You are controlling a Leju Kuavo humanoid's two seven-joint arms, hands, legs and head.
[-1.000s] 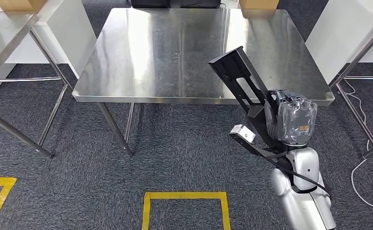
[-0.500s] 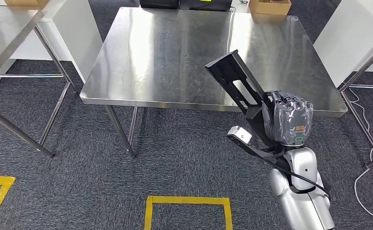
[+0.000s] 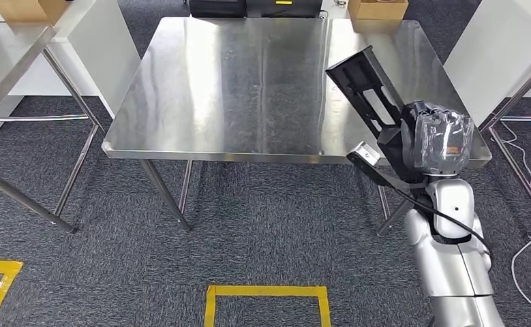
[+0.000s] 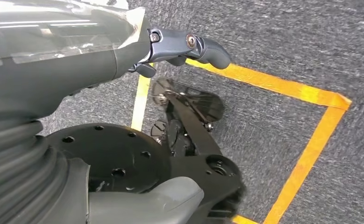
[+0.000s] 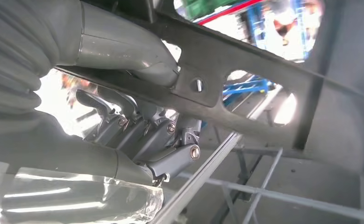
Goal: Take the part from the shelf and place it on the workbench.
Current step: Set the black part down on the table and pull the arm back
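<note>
Gripping the black part (image 3: 368, 92) tilted over the workbench (image 3: 249, 82) corner, right hand (image 3: 434, 139) risks dropping it off the edge if released here.

- I see the steel workbench (image 3: 249, 82) straight ahead, its top shiny and streaked with glare.
- At its far edge sits 1 cardboard box (image 3: 377, 8), and beside that a dark case (image 3: 252, 7), both cut off by the frame.
- Below is grey carpet floor (image 3: 262, 225) marked with yellow tape (image 3: 266, 291).
- A second steel table (image 3: 7, 48) stands off to the left.
</note>
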